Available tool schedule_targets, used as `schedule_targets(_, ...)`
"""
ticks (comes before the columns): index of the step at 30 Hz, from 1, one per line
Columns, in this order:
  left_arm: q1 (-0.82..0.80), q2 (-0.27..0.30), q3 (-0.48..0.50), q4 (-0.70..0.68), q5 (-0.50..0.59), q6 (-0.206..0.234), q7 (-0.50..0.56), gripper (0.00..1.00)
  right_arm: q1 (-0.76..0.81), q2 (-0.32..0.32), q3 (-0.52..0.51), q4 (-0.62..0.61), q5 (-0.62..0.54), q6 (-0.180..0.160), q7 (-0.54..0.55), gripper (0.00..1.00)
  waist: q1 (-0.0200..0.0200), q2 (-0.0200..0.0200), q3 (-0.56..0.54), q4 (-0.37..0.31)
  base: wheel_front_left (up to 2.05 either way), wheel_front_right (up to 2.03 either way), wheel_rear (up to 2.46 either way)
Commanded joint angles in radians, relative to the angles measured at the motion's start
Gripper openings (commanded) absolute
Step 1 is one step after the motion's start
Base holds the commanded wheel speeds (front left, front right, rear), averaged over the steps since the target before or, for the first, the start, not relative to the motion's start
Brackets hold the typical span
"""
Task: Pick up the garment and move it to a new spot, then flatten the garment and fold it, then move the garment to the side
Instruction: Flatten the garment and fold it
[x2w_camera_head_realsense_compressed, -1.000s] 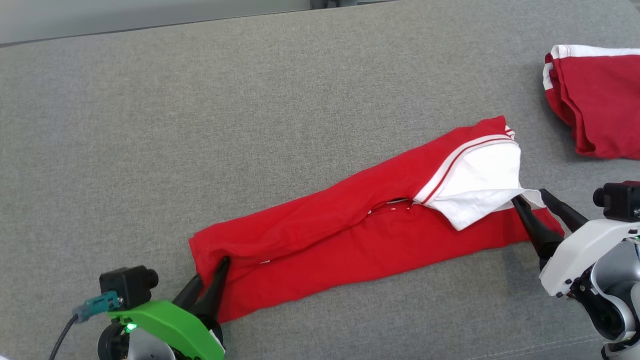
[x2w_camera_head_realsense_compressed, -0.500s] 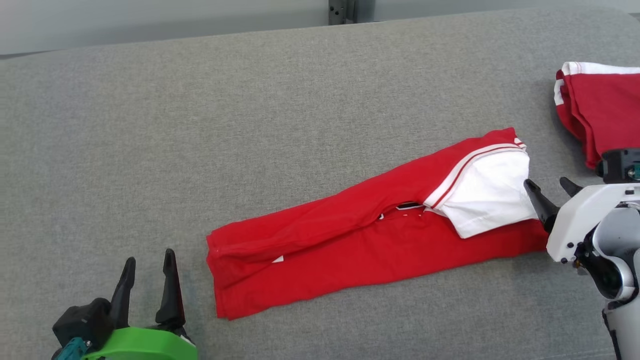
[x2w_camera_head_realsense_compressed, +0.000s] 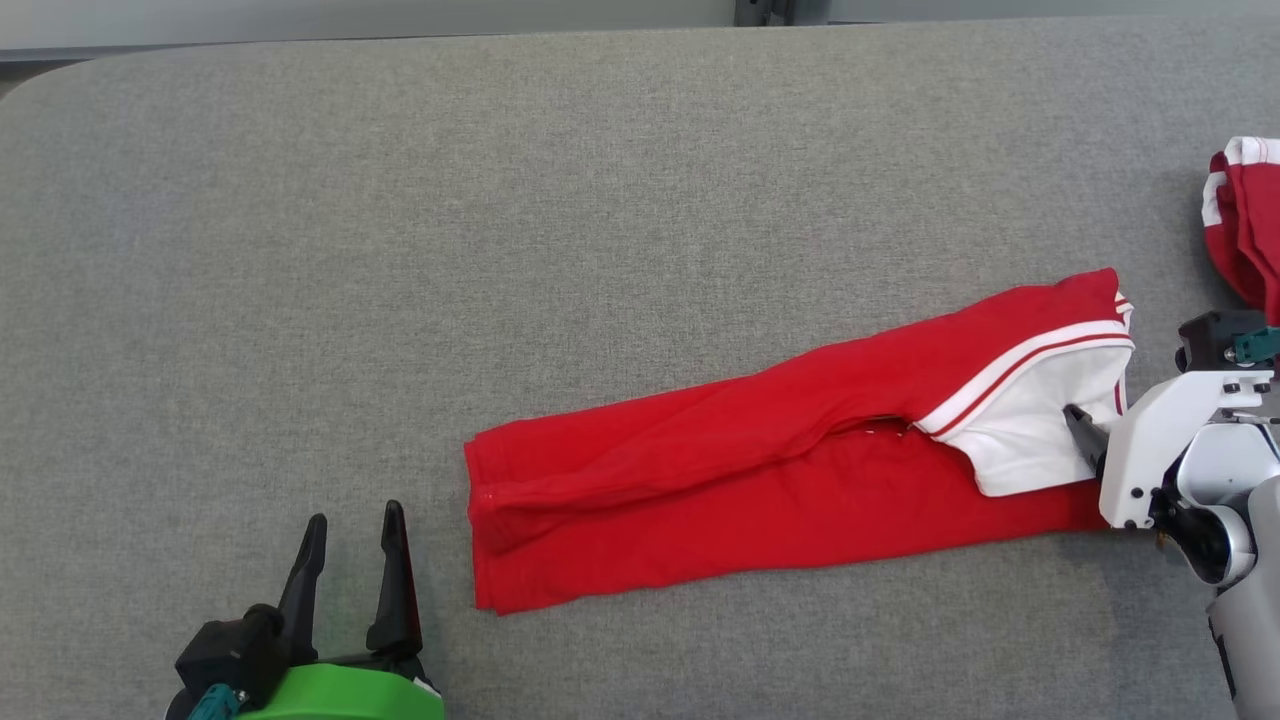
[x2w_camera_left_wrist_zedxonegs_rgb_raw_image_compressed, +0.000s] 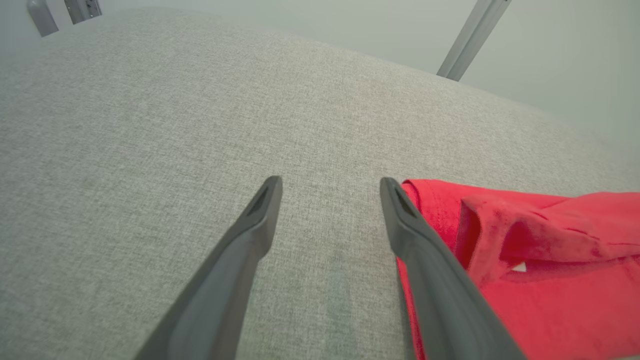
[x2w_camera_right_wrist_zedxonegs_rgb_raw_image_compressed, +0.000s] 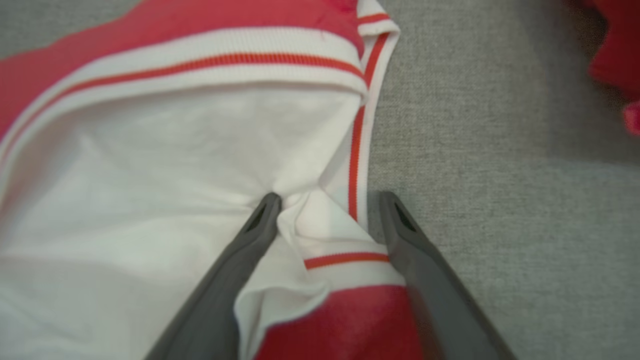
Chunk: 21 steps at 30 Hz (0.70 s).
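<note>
Nearest, the left gripper (x2w_camera_head_realsense_compressed: 355, 512) stands wide: two long, dark, tapered fingers with only grey weave between them, near the garment's left end. The garment (x2w_camera_head_realsense_compressed: 750, 470) lies on the table (x2w_camera_head_realsense_compressed: 500, 200), right of centre. It is a long, narrow red band of soft knit, folded lengthwise, with a rumpled ridge along its middle, and it slants away toward the right. At its right end the white inside shows, edged with ribbed white trim that carries a thin red stripe. The right gripper (x2w_camera_right_wrist_zedxonegs_rgb_raw_image_compressed: 330, 196) is spread there too, gripping nothing — a puckered fold of that trim sits between its fingers, and one finger touches the cloth. Farther off, at the right edge, a second red piece (x2w_camera_head_realsense_compressed: 1240, 220) with white trim lies bunched and apart.
</note>
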<state>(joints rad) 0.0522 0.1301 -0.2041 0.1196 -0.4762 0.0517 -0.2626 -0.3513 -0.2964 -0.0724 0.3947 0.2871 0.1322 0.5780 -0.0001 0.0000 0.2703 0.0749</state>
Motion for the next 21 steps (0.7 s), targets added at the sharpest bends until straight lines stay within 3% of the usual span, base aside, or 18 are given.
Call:
schedule_targets(1, 0.011, -0.012, 0.019, 0.008, 0.026, -0.017, -0.002, 1.00, 0.004, 0.008, 0.003, 0.043, 0.009, -0.003, 0.005, 1.00, 0.0001, 0.0000, 0.003, 0.006, 0.00, 0.00, 0.00)
schedule_targets(4, 0.010, -0.035, 0.049, 0.023, 0.053, -0.050, -0.002, 1.00, -0.001, 0.034, 0.025, 0.075, 0.070, -0.002, 0.003, 1.00, 0.0001, 0.0000, 0.000, 0.010, 0.00, 0.00, 0.00)
schedule_targets(5, 0.008, -0.041, 0.061, 0.026, 0.065, -0.061, -0.002, 1.00, -0.006, 0.040, 0.040, 0.074, 0.095, 0.000, -0.008, 0.00, 0.0001, 0.0000, -0.001, 0.010, 0.00, 0.00, 0.00)
schedule_targets(13, 0.040, -0.070, 0.115, 0.077, 0.103, -0.124, -0.002, 1.00, -0.063, -0.024, 0.084, 0.008, 0.246, -0.001, -0.086, 0.00, 0.0001, 0.0000, -0.092, -0.014, 0.00, 0.00, 0.00)
schedule_targets(21, 0.064, -0.079, 0.107, 0.112, 0.088, -0.147, -0.002, 1.00, -0.041, -0.169, -0.057, -0.004, 0.275, -0.002, 0.006, 0.00, 0.0001, 0.0000, -0.179, 0.006, 0.00, 0.00, 0.00)
